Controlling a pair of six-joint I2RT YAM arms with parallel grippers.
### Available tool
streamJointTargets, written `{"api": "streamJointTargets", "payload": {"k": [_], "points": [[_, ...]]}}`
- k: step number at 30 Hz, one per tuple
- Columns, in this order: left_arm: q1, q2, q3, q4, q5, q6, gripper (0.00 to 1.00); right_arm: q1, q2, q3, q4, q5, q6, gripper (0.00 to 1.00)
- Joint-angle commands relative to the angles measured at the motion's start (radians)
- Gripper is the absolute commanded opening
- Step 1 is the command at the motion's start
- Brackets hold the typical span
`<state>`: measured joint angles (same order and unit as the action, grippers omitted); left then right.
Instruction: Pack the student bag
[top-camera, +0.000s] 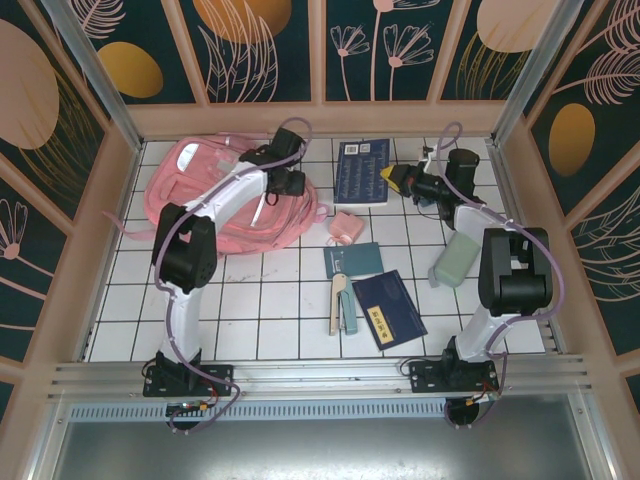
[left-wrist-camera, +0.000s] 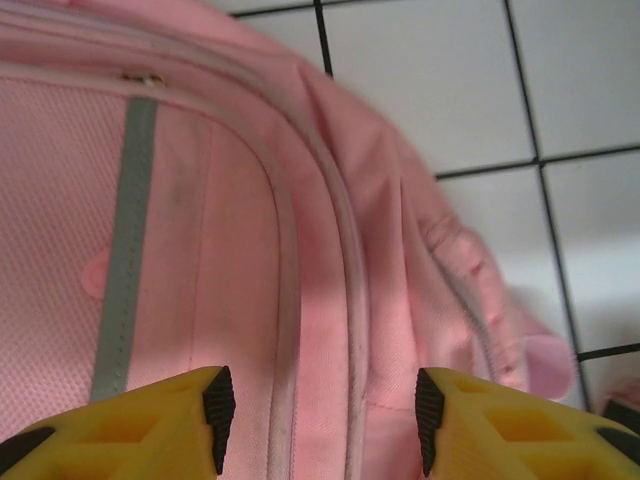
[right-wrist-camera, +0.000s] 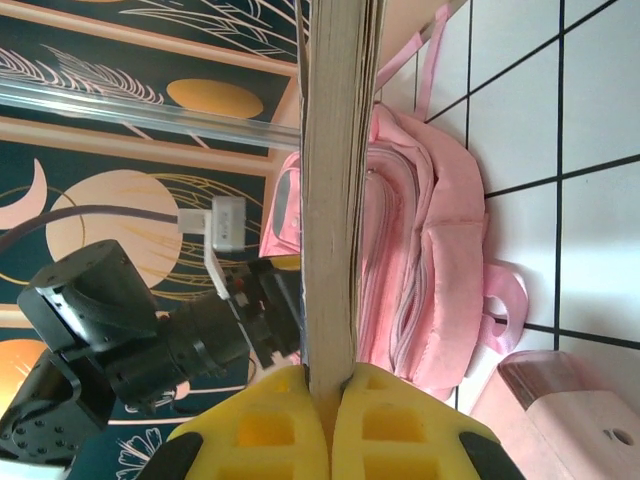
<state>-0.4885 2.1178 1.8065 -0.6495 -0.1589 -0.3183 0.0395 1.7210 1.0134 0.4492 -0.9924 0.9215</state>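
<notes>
The left claw (left-wrist-camera: 320, 405) stands spread, the pink backpack (left-wrist-camera: 230, 250) just beyond its tips. The right claw (right-wrist-camera: 325, 378) pinches a book (right-wrist-camera: 335, 180) by one edge, so it could pivot loose.

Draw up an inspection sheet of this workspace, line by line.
Surface: white tiled table, dark grout lines.
Job's things: pink student bag lying far left.
Clutter: pink case, teal notebook, stapler-like tool, dark blue book, pale green case, loose on the tiles.
Grippers: left gripper open over the bag; right gripper shut on a blue book's edge.
Cables: purple cables along both arms.
Surroundings: dark floral wall panels, pinkish frame.
</notes>
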Motion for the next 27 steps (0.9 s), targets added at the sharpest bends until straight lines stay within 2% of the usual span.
{"api": "streamJointTargets", "payload": {"k": [1,7,10,13,17,22,27], "points": [[-0.024,0.050,-0.005,-0.069,-0.163,0.070,0.54,0.008,-0.050,-0.009,0.075,-0.006,0.009,0.00],[-0.050,0.095,-0.030,-0.086,-0.278,0.092,0.53,0.013,-0.056,-0.019,0.076,-0.005,0.011,0.00],[-0.050,0.106,-0.045,-0.085,-0.337,0.096,0.46,0.017,-0.058,-0.022,0.078,-0.002,0.013,0.00],[-0.051,0.108,-0.055,-0.080,-0.358,0.101,0.31,0.022,-0.056,-0.025,0.087,0.000,0.021,0.00],[-0.050,0.102,-0.060,-0.081,-0.356,0.098,0.01,0.030,-0.052,-0.024,0.100,0.002,0.033,0.00],[-0.049,0.055,-0.031,-0.085,-0.357,0.075,0.00,0.049,-0.052,-0.024,0.109,0.015,0.042,0.00],[-0.031,-0.009,0.087,-0.125,-0.292,0.043,0.00,0.099,-0.039,-0.036,0.157,0.054,0.072,0.00]]}}
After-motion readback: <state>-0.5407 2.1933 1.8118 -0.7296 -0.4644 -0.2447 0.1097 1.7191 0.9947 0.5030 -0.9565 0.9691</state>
